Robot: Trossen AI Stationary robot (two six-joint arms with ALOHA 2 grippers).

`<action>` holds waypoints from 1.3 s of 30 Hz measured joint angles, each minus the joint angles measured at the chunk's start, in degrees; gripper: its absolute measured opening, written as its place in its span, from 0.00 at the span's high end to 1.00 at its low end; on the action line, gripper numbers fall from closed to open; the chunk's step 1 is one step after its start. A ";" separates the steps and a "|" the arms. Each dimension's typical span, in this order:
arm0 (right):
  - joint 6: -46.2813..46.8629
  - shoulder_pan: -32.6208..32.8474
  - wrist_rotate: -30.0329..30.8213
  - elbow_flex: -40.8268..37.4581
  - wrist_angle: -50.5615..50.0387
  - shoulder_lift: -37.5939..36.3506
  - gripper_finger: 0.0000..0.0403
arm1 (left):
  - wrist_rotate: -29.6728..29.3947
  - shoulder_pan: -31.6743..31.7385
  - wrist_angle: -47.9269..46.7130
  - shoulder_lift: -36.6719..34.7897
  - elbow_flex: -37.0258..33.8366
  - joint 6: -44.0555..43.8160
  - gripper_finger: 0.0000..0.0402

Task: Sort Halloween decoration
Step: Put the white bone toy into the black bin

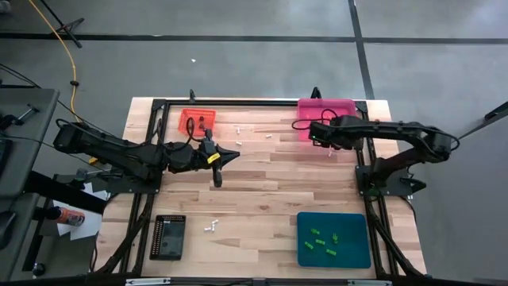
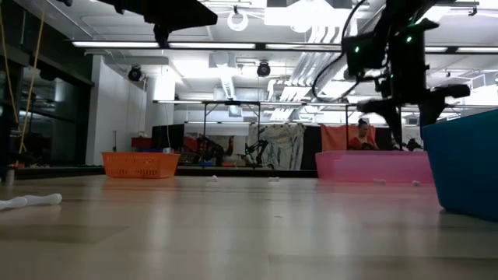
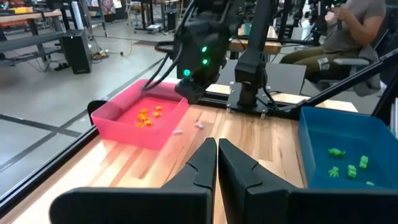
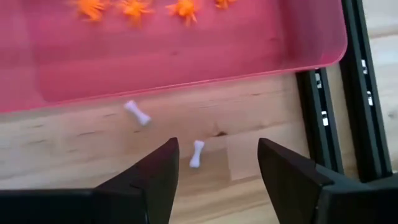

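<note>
Right pincer (image 4: 217, 165) spread wide and empty, hovering over the tabletop (image 1: 262, 191) just near of the pink tray (image 1: 325, 111), at the far right. Directly below, between the fingers and closer to one of them: a white bone trinket (image 4: 196, 153), long axis roughly along the fingers' reach. Second white bone (image 4: 137, 113) just beside the tray wall, lying slantwise. Orange trinkets (image 4: 134, 9) already inside the pink tray. Right arm clearly the nearer. Left pincer (image 3: 217, 163) pressed together, empty, mid-tabletop, waiting. No legible brands, labels or writing.
</note>
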 joint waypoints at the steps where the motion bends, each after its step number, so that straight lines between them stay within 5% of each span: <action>1: -0.03 -0.57 -0.14 0.00 0.04 1.29 0.48 | -0.12 0.00 -0.16 0.00 0.00 0.00 0.99; 10: -8.96 -4.31 -4.10 -0.02 -0.20 10.22 0.51 | -1.41 0.00 -0.51 -0.20 0.02 0.00 0.99; 15: -11.17 -5.58 -5.56 -0.36 2.70 8.79 0.51 | -2.75 0.00 -1.09 -1.11 0.02 -0.01 0.99; 25: -5.53 -8.37 -11.10 -13.56 13.60 -1.40 0.51 | -7.19 0.00 -1.54 -3.18 0.04 1.30 0.99; 39: -2.55 -8.70 -11.54 -14.16 21.81 2.74 0.51 | -7.81 0.00 -1.59 -3.69 0.02 2.49 0.99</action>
